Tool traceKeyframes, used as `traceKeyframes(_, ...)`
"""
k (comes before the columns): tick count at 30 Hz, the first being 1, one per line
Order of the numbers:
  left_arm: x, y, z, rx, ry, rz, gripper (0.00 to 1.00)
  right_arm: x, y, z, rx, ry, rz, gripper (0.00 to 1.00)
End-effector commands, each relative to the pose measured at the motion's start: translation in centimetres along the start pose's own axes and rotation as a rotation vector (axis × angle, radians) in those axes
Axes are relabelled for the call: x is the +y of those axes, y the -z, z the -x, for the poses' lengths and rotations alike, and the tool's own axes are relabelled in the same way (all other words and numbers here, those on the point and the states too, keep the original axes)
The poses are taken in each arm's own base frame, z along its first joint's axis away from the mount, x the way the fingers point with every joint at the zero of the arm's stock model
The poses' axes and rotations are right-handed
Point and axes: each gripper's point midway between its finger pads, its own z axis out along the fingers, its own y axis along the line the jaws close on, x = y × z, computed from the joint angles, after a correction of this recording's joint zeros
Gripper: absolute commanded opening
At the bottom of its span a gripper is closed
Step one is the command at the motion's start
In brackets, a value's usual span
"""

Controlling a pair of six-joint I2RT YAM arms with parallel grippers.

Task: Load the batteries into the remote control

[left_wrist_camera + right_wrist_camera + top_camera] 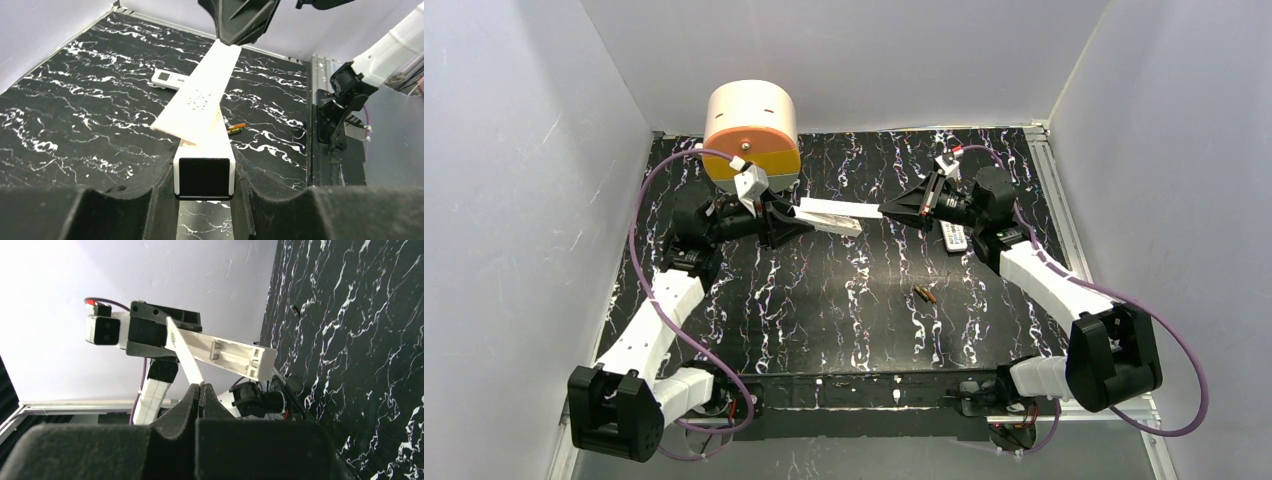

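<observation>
— Table [824,300], black marbled, white walls round it. Cream-and-orange drum [749,125] at the back left. Next?

— Arms. The left gripper [782,218] is clamped tight across one end of a long white bar [212,145], which it holds up off the table. The right gripper [894,208] is pinched nearly flat on the far tip of a thin cover strip [197,97] that angles up off the bar. The right wrist view shows an open recessed bay with clips in one face of the bar.

— Is that bar the remote?

— Can't tell what it is. A remote control [954,237], with display window and buttons, lies flat and face up on the table just beside the right forearm. Nothing is touching it. The batteries [925,294] are two cylinders, one orange and one dark green, lying side by side, touching. They sit mid-table, nearer the arm bases, well apart from both grippers.

— Handling?

— My read: the remote is light, stiff plastic and will likely skate on that slick top if set down. Hold it across the long edges, off the buttons. The batteries are light, rigid, smooth and round, so they'll roll or squirt out of a pinch. Take one at a time, across the middle of the barrel. They touch, so nudging one risks rolling the other.

— Progress?

— Early. Nothing loaded, both grippers occupied.
</observation>
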Motion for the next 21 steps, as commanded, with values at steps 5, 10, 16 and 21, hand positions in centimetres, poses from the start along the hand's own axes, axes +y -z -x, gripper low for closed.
traceKeyframes(5,1.7,1.4,-2.1,0.095,-0.036,0.151,0.0,0.0,1.7,3.1,-0.197,0.055,0.03,0.01)
traceKeyframes(10,2.1,1.7,-3.4,0.166,0.02,0.176,0.0,-3.8,1.9,5.6,-0.321,0.111,-0.151,0.01)
traceKeyframes(16,1.1,2.1,-3.9,0.195,0.025,0.151,0.0,-9.0,1.4,7.1,-0.368,0.101,-0.281,0.01)
traceKeyframes(21,0.5,2.1,-3.7,0.183,0.028,0.125,0.0,-14.5,0.2,6.7,-0.337,0.076,-0.415,0.01)
